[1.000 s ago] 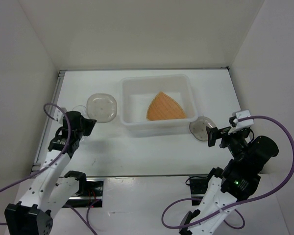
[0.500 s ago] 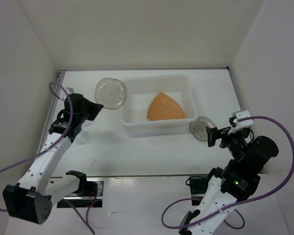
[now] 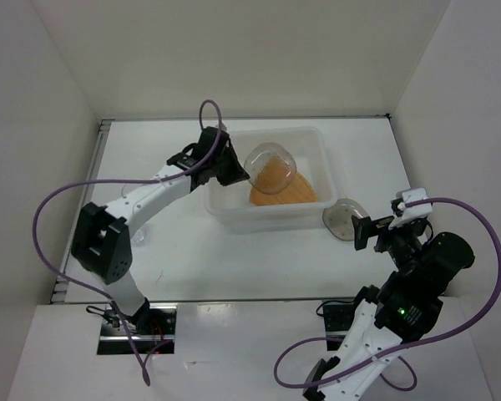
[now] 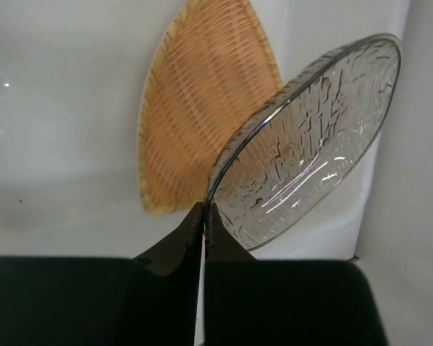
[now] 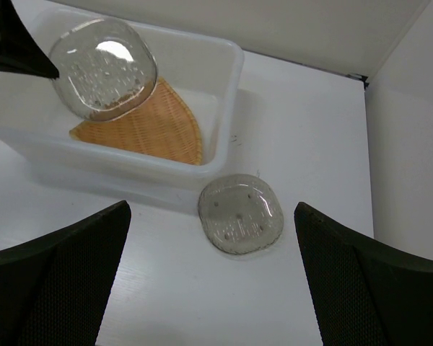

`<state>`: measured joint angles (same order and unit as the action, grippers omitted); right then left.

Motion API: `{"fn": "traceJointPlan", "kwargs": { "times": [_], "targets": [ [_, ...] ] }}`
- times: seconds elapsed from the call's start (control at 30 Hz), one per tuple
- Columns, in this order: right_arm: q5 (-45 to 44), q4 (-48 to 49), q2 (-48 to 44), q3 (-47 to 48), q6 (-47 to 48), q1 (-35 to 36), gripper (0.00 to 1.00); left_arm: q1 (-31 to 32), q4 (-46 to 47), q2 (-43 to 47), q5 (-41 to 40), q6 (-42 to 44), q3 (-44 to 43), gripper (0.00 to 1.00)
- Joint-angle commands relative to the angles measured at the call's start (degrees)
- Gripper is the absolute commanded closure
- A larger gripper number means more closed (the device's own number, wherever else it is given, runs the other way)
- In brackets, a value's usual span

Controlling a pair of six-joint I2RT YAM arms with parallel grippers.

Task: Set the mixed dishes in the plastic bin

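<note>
My left gripper [image 3: 238, 177] is shut on the rim of a speckled grey plate [image 3: 271, 159] and holds it tilted over the plastic bin [image 3: 221, 150]. The left wrist view shows the fingertips [image 4: 204, 216] pinching the plate's edge [image 4: 310, 144] above the woven plate [image 4: 202, 108]. The woven fan-shaped plate [image 3: 281, 188] lies on the bin floor. A second speckled plate [image 3: 342, 219] lies on the table against the bin's right front corner. My right gripper [image 3: 363, 232] is open and empty, just in front of it [image 5: 240, 214]. A small clear cup [image 3: 137, 236] shows faintly at the left.
The bin's rim [image 5: 231, 79] stands between the second plate and the woven plate [image 5: 144, 122]. White walls close in the table at the back and both sides. The left arm stretches across the table's left half to the bin.
My left arm has lifted the speckled plate from the table's left side and swung it right, over the bin. The right arm has not moved.
</note>
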<state>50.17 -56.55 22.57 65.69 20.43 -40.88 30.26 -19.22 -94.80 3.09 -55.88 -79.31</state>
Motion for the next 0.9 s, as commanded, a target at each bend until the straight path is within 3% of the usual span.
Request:
{"fn": "traceJointPlan", "kwargs": {
  "times": [0.0,0.47,0.63,0.87],
  "targets": [
    [0.0,1.8,-0.2,0.9,-0.6,-0.8,0.02,0.7,-1.5,-6.4,2.4,3.8,-5.5,1.0],
    [0.0,1.8,-0.8,0.9,-0.6,-1.8,0.02,3.0,-2.9,-27.0,7.2,5.1,-23.2,1.0],
    [0.0,1.8,-0.8,0.9,-1.2,-1.8,0.02,3.0,-4.6,-30.2,7.7,4.5,-25.5,0.88],
    [0.0,1.8,-0.8,0.9,-1.2,-1.8,0.02,3.0,-5.2,-30.2,6.4,3.9,-24.5,0.8]
  ]
}}
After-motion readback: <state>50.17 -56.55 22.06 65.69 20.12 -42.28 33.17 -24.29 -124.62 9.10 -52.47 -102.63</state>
